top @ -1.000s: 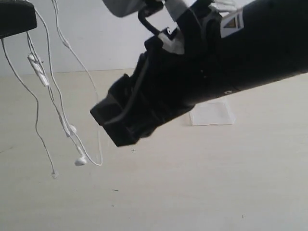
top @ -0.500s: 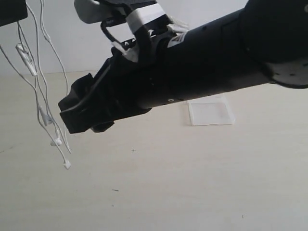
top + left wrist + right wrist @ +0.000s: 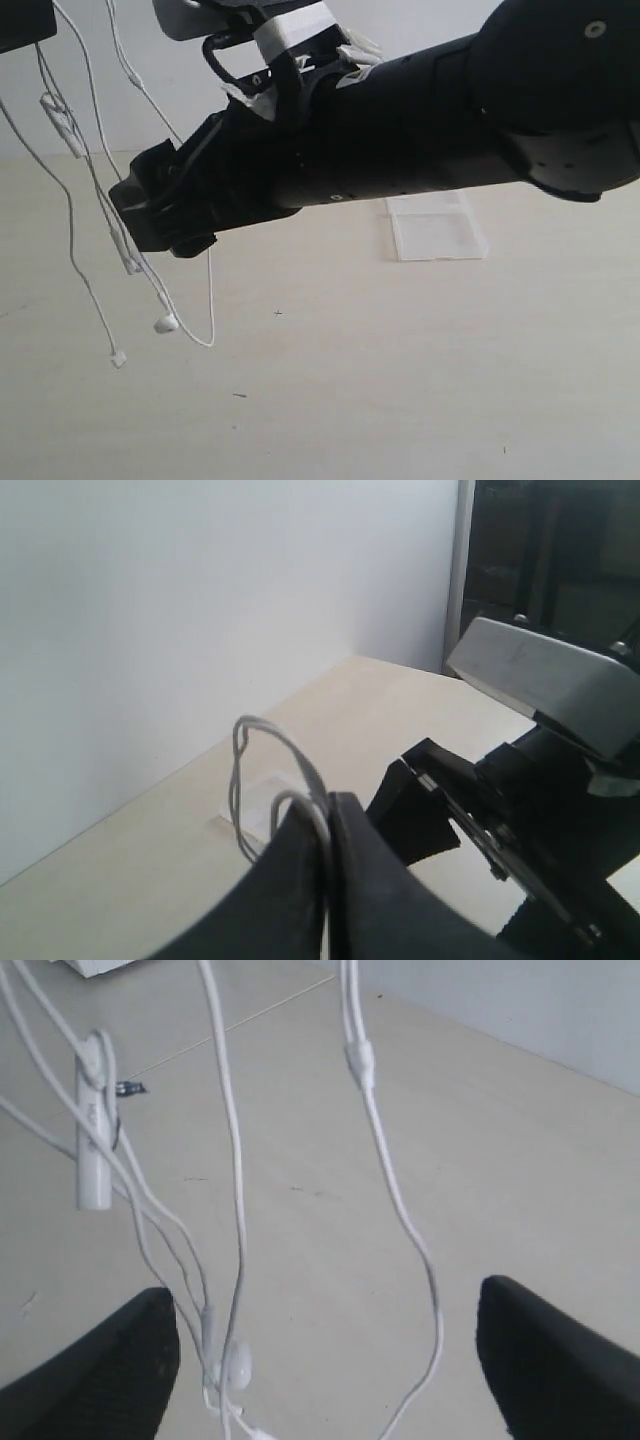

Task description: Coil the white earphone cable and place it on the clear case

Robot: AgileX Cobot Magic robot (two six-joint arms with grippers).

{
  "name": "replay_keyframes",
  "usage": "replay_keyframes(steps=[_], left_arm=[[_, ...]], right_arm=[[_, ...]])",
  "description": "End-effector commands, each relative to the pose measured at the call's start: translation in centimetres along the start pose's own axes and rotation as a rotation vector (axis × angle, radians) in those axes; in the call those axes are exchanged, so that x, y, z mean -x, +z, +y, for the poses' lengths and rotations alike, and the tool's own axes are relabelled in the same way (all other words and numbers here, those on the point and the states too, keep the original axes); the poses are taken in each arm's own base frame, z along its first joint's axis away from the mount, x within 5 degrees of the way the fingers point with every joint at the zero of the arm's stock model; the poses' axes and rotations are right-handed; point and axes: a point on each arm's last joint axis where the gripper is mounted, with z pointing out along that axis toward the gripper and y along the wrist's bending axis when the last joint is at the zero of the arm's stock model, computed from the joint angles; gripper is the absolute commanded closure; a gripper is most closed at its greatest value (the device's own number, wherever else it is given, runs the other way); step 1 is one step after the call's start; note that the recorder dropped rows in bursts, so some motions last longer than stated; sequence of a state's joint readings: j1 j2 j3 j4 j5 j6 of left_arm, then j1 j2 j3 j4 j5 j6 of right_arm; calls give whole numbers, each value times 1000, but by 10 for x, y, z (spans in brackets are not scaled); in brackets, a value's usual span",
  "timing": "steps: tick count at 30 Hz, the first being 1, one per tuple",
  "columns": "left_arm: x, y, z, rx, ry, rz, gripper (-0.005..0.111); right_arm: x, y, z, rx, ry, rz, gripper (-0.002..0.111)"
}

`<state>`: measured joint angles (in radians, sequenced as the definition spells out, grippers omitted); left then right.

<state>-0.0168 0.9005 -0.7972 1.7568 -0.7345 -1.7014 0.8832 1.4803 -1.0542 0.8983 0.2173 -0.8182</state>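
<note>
Bench [image 3: 400, 400]: pale beige wood-look top, matte, w/ a few tiny dark specks [image 3: 239, 395]; runs back to a white wall [image 3: 200, 110]; clear case [image 3: 437, 234] lies flat on it, right of centre in ext. view, near the wall.

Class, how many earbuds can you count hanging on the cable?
2. One earbud hangs low beside the cable's loop; the other, blurred, hangs higher up and left of it.

The thin white earphone cable [image 3: 358, 1060] is plain white all along, greying where shadow falls. The small flat transparent plastic case [image 3: 437, 228] looks clear with frosted whitish edges. The bulky right gripper [image 3: 150, 215] is matte black. The pale beige wooden tabletop [image 3: 400, 380] carries tiny dark specks. The wall [image 3: 150, 600] is blank white.
</note>
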Motion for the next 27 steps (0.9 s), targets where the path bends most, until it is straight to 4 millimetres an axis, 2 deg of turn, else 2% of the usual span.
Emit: replay_keyframes(steps=[1,18,23,27], left_arm=[[4,-2,-1,8,-6,-20,107],[5,-2,-1,8,-4,-22,107],[5,-2,-1,8,-4,-22,107],[5,-2,-1,14,-5,-23,107]], right_arm=[[1,0,0,-5,-60,-13,30],[4,0,2,21,-142,-50,29],[5,0,2,10,-103,-64,22],[5,0,3,25,-95,-60,22]])
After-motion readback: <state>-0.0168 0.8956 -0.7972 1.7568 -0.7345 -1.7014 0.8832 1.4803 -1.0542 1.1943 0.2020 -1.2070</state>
